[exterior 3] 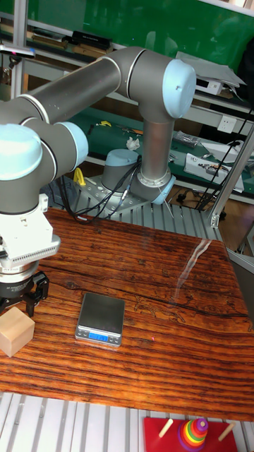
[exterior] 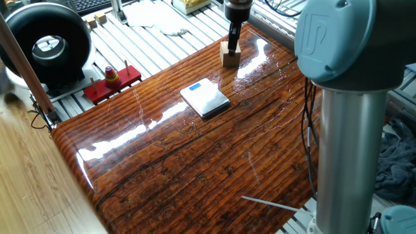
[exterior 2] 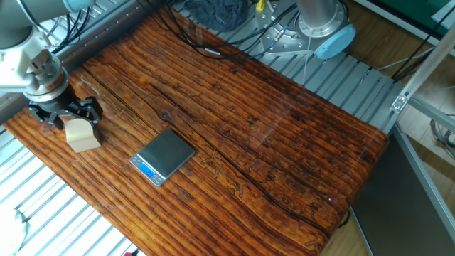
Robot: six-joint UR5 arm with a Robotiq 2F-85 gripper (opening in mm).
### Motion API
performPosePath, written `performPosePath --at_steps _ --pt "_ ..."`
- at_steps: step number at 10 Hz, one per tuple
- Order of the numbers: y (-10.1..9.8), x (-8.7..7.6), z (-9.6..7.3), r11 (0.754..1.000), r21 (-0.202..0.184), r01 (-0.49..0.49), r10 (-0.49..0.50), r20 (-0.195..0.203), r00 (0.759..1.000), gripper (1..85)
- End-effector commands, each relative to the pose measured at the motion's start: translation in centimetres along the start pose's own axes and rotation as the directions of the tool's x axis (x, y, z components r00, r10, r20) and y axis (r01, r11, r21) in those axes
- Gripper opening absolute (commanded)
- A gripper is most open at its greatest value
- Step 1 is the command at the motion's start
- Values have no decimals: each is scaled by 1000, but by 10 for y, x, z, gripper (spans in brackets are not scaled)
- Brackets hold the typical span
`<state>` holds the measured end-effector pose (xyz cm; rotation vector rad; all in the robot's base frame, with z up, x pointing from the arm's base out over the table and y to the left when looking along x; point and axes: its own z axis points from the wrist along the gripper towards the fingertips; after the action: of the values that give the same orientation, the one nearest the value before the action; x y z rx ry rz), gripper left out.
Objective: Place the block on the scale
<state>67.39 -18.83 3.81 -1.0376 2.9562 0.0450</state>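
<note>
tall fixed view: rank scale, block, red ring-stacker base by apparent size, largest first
1. red ring-stacker base, clearly the widest footprint.
2. scale.
3. block. The block is cut off by the left edge, the base by the bottom edge and sits nearer the camera.
</note>
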Motion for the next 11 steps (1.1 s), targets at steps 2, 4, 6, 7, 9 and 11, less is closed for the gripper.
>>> performPosePath --at_steps 2,4,6,7,9,11 --pt "3 -9 7 1000 -3 -9 9 33 999 733" --pt "6 -11 9 1000 -3 -16 16 36 999 683" --pt "5 -10 9 1000 0 -24 24 32 999 590" --pt "7 -11 8 999 -3 -36 36 34 999 543" --pt "6 -6 -1 999 -21 -50 50 31 998 390" --pt "4 1 -11 995 -39 -89 90 11 996 273"
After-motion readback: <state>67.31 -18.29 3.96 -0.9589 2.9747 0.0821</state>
